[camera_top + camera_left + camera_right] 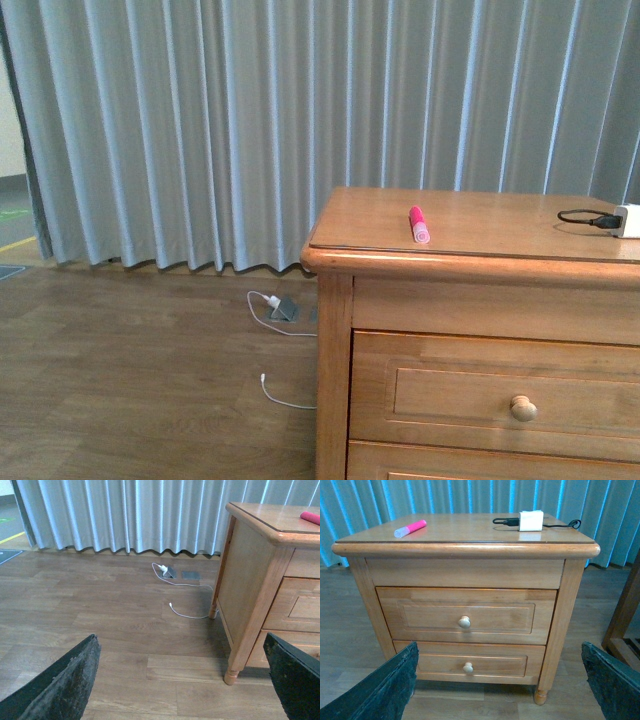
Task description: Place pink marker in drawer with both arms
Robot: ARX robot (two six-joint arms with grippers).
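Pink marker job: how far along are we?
Nothing done yet. The pink marker lies on the dresser top; the top drawer is shut. Nothing in hand: left hand and right hand are open, empty, short of the dresser. Left: open drawer, grasp marker, drop it in.

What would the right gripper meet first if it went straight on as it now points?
Likely the dresser front, near the closed top drawer and its knob; the open right gripper faces it with nothing visible between, though depth is unclear.
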